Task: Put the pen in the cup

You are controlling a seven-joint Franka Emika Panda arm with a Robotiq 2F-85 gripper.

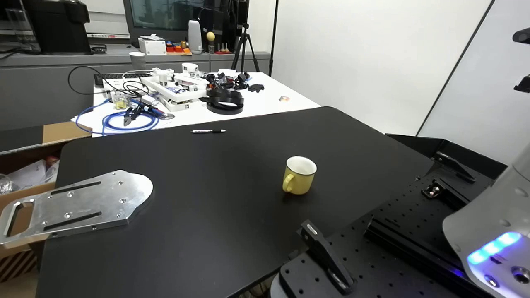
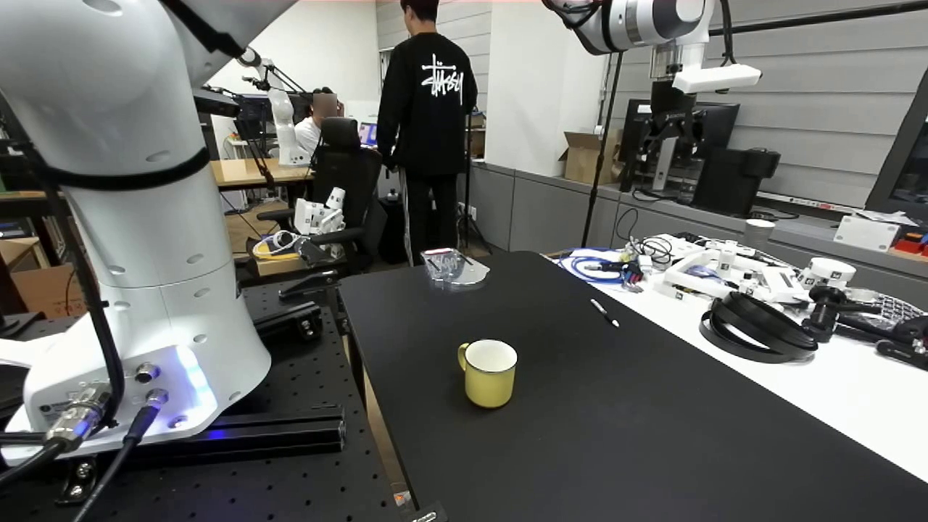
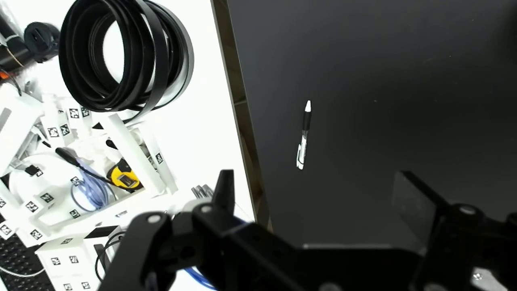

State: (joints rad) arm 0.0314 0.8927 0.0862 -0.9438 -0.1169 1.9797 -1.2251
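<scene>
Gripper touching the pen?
Apart. The wrist view shows black tabletop between the pen and each jaw of the open gripper; in an exterior view the gripper hangs in the air, the pen lies on the tabletop.

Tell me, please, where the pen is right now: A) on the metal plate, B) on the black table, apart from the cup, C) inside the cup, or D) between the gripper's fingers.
B: the pen lies on the black table, with tabletop showing between it and the cup in both exterior views.
</scene>
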